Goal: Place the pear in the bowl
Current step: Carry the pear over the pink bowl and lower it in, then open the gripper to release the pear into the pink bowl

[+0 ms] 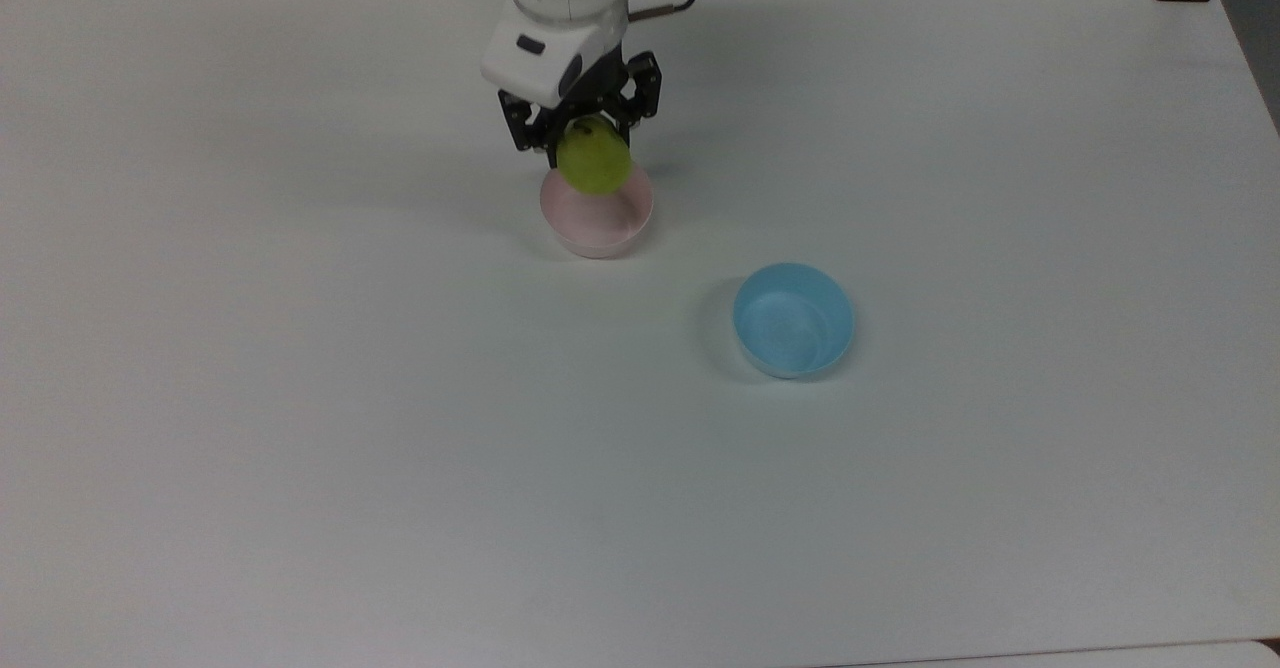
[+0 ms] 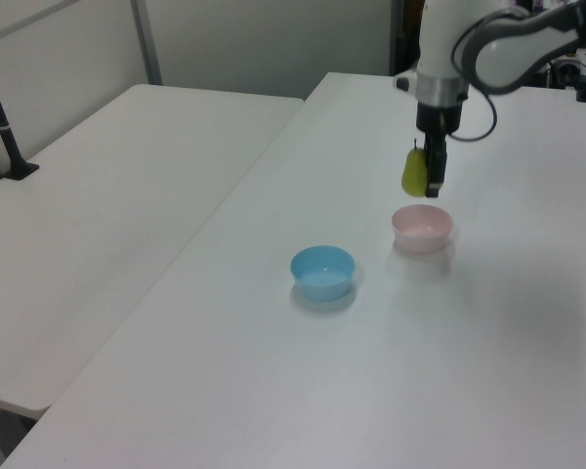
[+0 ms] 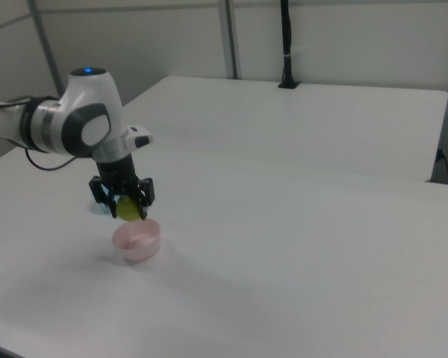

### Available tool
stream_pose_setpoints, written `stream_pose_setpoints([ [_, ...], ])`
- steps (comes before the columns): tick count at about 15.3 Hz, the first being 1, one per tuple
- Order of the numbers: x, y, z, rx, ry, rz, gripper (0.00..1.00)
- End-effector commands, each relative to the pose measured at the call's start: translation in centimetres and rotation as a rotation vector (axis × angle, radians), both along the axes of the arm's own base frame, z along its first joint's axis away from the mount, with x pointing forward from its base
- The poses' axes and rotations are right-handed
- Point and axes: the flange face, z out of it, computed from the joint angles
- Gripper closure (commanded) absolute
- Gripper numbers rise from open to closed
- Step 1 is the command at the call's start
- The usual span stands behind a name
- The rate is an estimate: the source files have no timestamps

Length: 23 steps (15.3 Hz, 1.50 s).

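Your end effector [image 1: 585,138] is pinching the smooth, rounded pear [image 1: 594,157], hanging it just above the round pink plastic bowl [image 1: 597,218]; a similar blue bowl [image 1: 793,320] sits apart on the matte white tabletop [image 1: 300,398].

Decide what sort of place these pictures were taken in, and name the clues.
Probably a robotics lab or test room: a white robot arm works over plain white tables, with dark clamped poles and partition walls behind.

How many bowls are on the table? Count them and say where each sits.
2. The pink bowl sits under the pear held in the gripper. The light blue bowl stands apart from it, toward the top view's lower right. None looks hidden.
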Motion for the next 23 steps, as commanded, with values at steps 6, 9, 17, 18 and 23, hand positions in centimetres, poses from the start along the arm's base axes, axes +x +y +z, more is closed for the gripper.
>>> stream_pose_setpoints([
  [6,1.0,0.9,-6.5,-0.054,0.04,0.035,0.84],
  [9,1.1,0.4,-6.4,-0.055,0.047,0.027,0.34],
  [17,2.1,-0.4,0.2,-0.063,0.106,0.004,0.0],
  [18,2.5,-0.9,2.2,-0.063,0.102,-0.006,0.0],
  [23,2.2,-4.1,12.6,-0.045,0.068,-0.075,0.0],
])
